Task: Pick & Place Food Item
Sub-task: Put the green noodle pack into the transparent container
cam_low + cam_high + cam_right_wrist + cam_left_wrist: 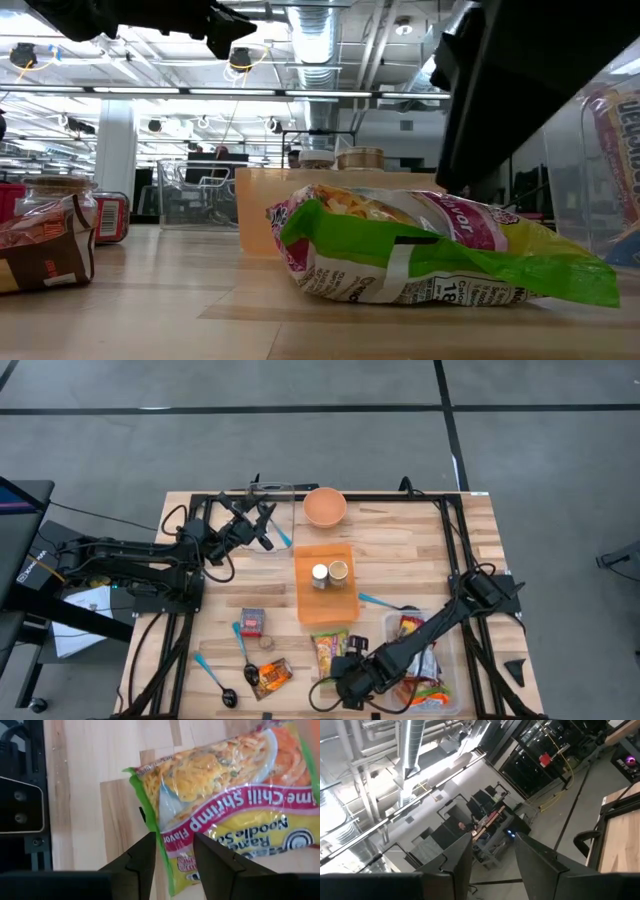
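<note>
1. Ramen packet (225, 795), green-edged with pink and yellow print reading "Chili Shrimp Flavor", lies flat on the wooden table (420, 550) just below the orange tray (325, 605) in the high view, where it shows at (329, 650); in the low view it fills the foreground at (420, 250).
2. Right gripper (352, 678) hangs low over the packet's end farthest from the orange tray; in the right wrist view its two dark fingers (137, 862) straddle the packet's green side edge with a narrow gap between them. Whether they pinch the wrapper I cannot tell.
3. On the orange tray stand two small jars (330, 573), side by side.
4. Beside the tray, toward the right arm's side, a clear bin (445, 645) holds more packets.
5. Toward the left arm's side of the tray lie a small red box (252, 622), a brown snack bag (271, 676) and blue-handled spoons (243, 655).
6. Beyond the tray sits an orange bowl (325, 506).
7. Left gripper (262, 523) is raised near that bowl, beyond the tray's far left corner, pointing up into the room; its jaws stand narrowly apart and hold nothing (492, 865).
</note>
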Controlling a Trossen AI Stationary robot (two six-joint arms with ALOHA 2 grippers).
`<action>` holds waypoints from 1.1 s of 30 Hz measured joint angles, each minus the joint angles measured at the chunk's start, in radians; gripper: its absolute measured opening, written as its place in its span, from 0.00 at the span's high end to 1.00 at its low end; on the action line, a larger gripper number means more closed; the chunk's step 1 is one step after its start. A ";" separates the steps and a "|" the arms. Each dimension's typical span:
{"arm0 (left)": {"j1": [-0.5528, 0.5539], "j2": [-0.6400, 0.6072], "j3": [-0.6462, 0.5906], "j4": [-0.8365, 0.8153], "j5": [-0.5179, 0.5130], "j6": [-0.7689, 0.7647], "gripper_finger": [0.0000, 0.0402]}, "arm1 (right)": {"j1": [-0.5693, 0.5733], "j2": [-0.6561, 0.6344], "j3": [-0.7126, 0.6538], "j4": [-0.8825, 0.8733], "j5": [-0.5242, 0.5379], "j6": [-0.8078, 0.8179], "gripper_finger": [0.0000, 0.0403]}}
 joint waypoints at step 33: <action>0.000 0.000 0.000 0.000 0.063 -0.001 0.65 | -0.035 0.000 0.000 -0.039 -0.003 0.035 0.69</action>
